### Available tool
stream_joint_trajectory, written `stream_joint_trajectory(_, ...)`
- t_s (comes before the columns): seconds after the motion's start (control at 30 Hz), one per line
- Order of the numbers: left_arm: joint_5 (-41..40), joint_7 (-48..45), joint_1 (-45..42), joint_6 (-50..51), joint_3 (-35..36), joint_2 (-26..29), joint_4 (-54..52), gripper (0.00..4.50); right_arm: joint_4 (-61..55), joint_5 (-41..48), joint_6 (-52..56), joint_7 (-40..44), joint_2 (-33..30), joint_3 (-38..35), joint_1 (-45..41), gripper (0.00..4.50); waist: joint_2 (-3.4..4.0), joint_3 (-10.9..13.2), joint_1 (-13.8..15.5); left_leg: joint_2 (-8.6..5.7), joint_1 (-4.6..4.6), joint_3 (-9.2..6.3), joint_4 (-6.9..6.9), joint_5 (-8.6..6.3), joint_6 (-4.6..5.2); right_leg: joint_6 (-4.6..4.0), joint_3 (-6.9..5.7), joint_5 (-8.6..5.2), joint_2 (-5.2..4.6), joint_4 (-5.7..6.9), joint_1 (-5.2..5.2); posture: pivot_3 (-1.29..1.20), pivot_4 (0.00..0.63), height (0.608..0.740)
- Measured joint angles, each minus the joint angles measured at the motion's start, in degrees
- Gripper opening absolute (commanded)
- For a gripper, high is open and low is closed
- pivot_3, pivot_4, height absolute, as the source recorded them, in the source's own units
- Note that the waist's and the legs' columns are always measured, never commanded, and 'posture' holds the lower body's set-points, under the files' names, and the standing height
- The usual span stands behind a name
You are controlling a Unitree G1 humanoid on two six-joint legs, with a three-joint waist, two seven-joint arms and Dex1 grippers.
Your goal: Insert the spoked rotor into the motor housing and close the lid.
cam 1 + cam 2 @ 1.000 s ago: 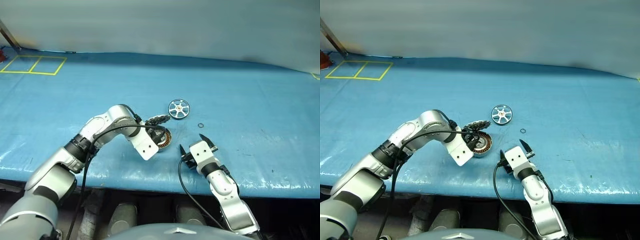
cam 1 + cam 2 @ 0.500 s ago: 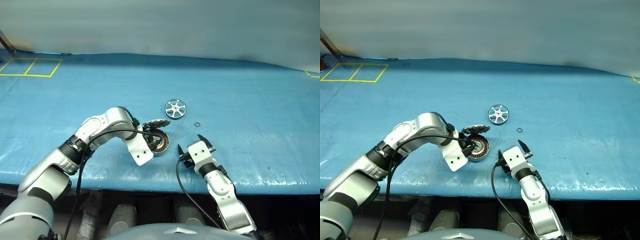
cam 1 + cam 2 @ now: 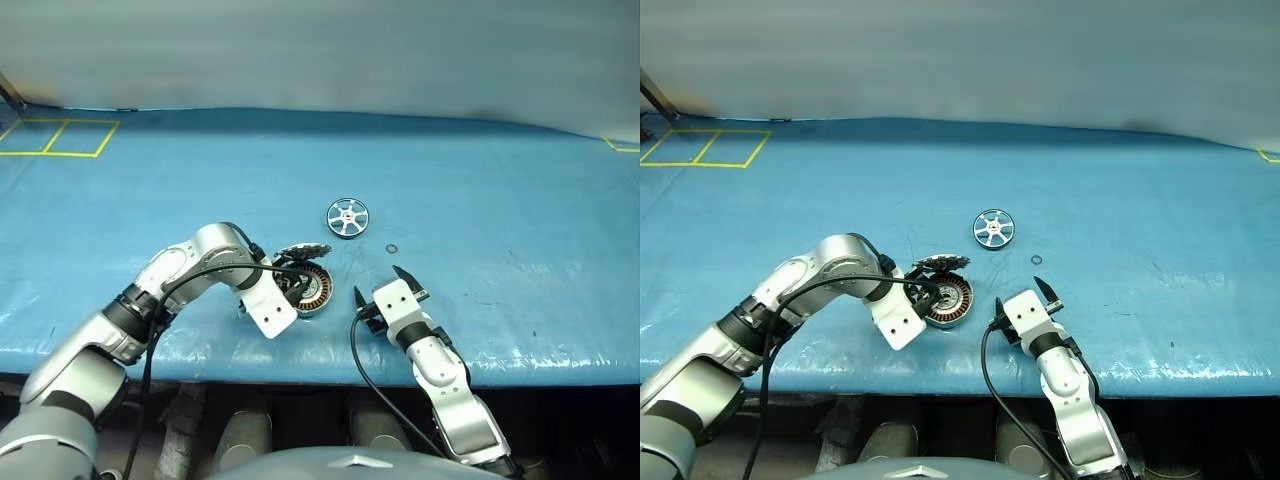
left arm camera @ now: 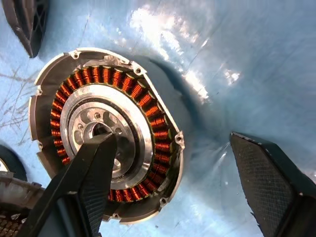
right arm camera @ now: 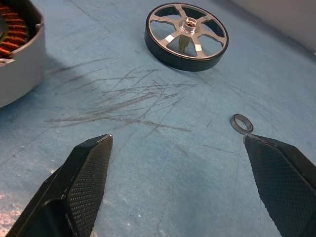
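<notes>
Blue table (image 3: 520, 190): left gripper (image 4: 173, 192) spread wide over motor housing (image 4: 106, 133); right gripper (image 5: 182, 182) gaped empty; spoked rotor (image 5: 186, 30) apart.

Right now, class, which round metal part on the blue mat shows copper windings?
The motor housing, with its orange-copper coil ring; the spoked rotor has open spokes instead.

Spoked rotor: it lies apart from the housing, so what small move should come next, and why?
Probably the right gripper should reach forward to the spoked rotor and close on its rim. Its fingers stand open and hold nothing, with the rotor lying flat on the blue mat beyond them. The motor housing sits uncovered, windings showing, its lid raised, beside the open left gripper.
</notes>
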Motion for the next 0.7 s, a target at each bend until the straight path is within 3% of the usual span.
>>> stream_joint_trajectory(0.17,-6.71,-2.51,1.75,-1.18,0.69,3.52,-1.94,3.94,0.78,-0.07,-0.15,-0.07,0.28,-0.03,-0.91,4.5,-0.04,0.09,0.0,0.01,-0.07,0.01,0.0,0.0,0.0,-0.02,0.0,-0.01,0.0,0.01,-0.09,0.0,0.15,0.74)
stream_joint_trajectory(0.4,-13.36,0.31,2.94,2.95,6.53,3.72,-3.16,3.94,1.72,-0.07,-1.06,-0.32,0.52,-0.14,-1.24,4.5,-0.14,0.18,0.42,0.01,-0.09,0.02,0.03,0.0,0.0,0.01,0.0,-0.02,0.0,0.0,-0.09,0.0,0.15,0.74)
stream_joint_trajectory(0.53,-14.06,2.81,6.62,7.54,9.44,4.32,-6.08,3.94,2.11,-0.08,-1.73,-0.23,0.56,-0.05,-1.4,4.5,-0.13,0.19,0.15,0.01,-0.09,0.04,-0.01,0.0,0.0,-0.01,0.03,-0.01,0.0,0.0,-0.13,0.0,0.15,0.74)
stream_joint_trajectory(0.7,-23.05,2.6,12.61,14.33,13.28,5.58,-13.8,3.94,2.34,-0.04,-1.9,-0.01,0.44,-0.05,-1.68,4.5,-0.16,0.23,0.08,0.04,-0.11,0.05,-0.02,0.0,0.0,-0.03,0.04,0.0,-0.02,0.0,-0.15,0.0,0.15,0.74)
